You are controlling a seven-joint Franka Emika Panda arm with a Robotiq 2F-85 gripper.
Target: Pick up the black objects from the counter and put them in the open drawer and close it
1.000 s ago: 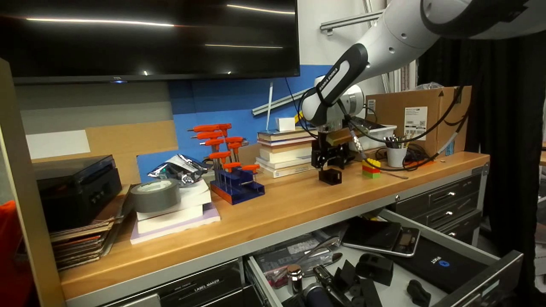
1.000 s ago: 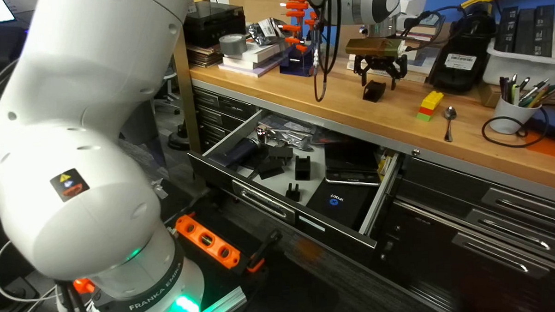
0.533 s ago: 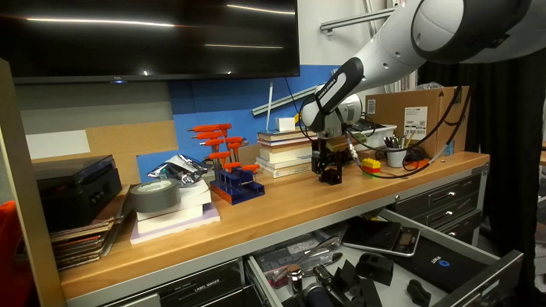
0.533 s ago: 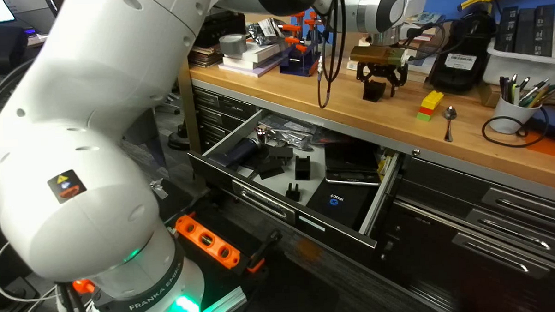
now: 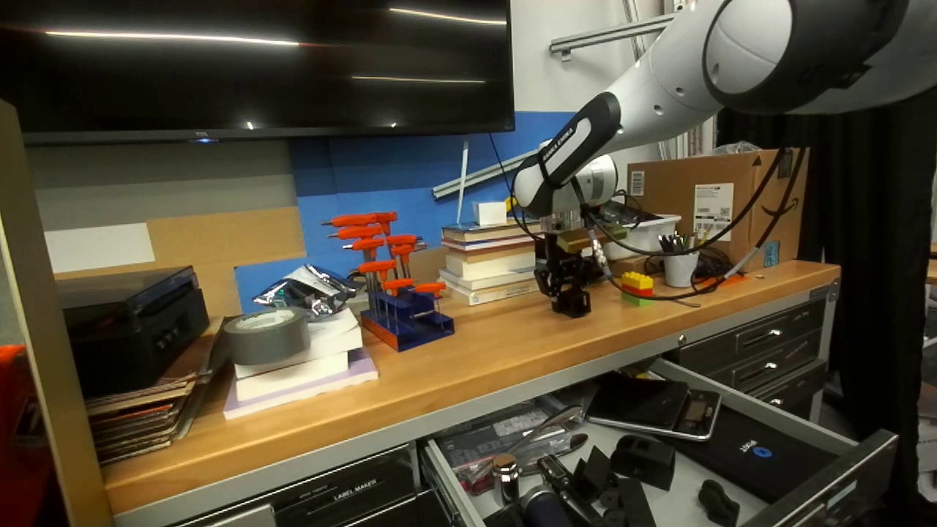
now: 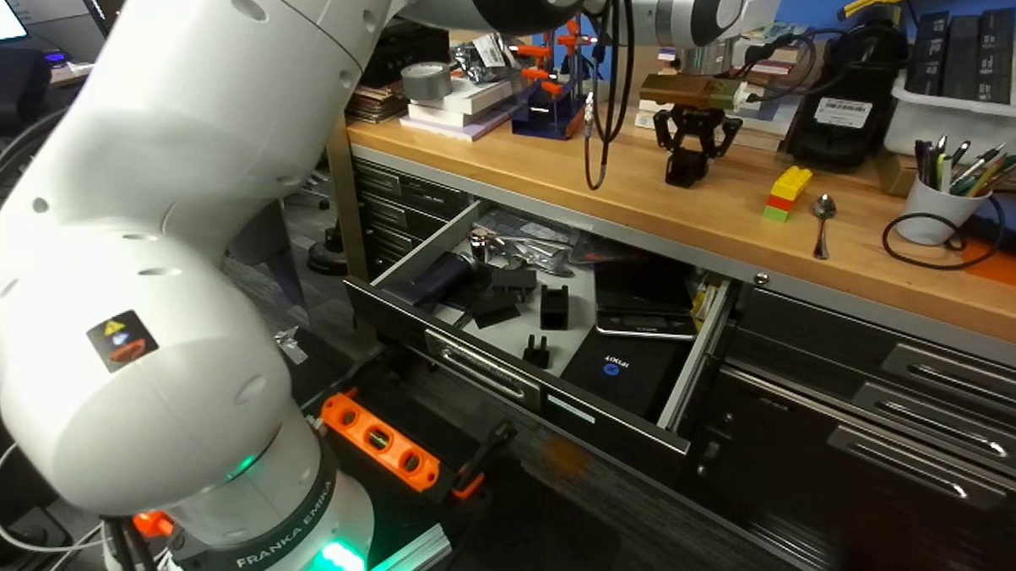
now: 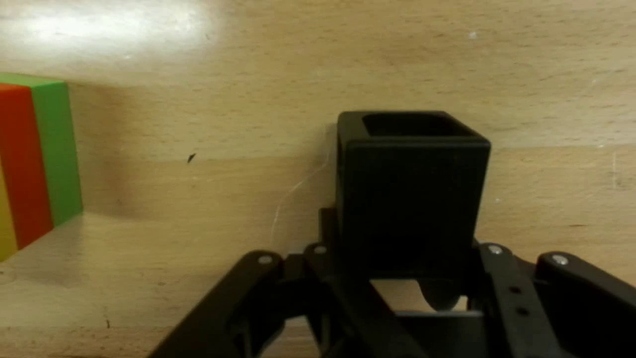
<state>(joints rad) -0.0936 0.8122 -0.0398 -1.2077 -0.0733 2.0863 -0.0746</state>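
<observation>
Looks like the end effector (image 7: pixel 403 243) has the black block (image 7: pixel 413 199) pinched by its sides; open drawer (image 6: pixel 582 304) is lower, out front of the bench (image 5: pixel 483 359).

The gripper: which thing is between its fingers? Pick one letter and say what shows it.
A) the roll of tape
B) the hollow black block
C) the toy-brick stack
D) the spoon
B: in the wrist view the gripper has the hollow black block between its fingers.
</observation>
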